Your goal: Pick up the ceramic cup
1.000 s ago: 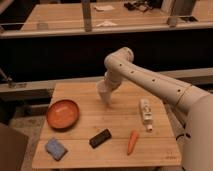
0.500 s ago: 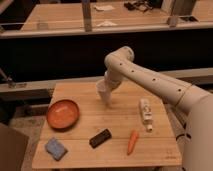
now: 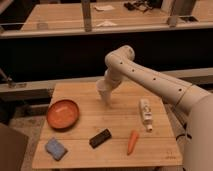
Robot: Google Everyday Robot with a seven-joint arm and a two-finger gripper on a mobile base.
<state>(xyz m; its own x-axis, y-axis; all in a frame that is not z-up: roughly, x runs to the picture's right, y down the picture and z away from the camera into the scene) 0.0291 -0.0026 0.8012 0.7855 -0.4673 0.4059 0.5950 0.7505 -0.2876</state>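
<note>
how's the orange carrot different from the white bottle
The orange carrot is tapered and near the front edge; the white labelled bottle is paler, longer and further back. Both lie flat on the wooden table. The gripper hangs over its back middle.

End effector (image 3: 105, 96) right of bowl (image 3: 63, 114)

Arm (image 3: 150, 80) bent fwd, gripper (image 3: 105, 95) hangs low, pointing down.

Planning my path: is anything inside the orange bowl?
The orange bowl shows only its bare floor; its near inner wall is hidden by the rim. The gripper is away from it, at the ceramic cup.
</note>
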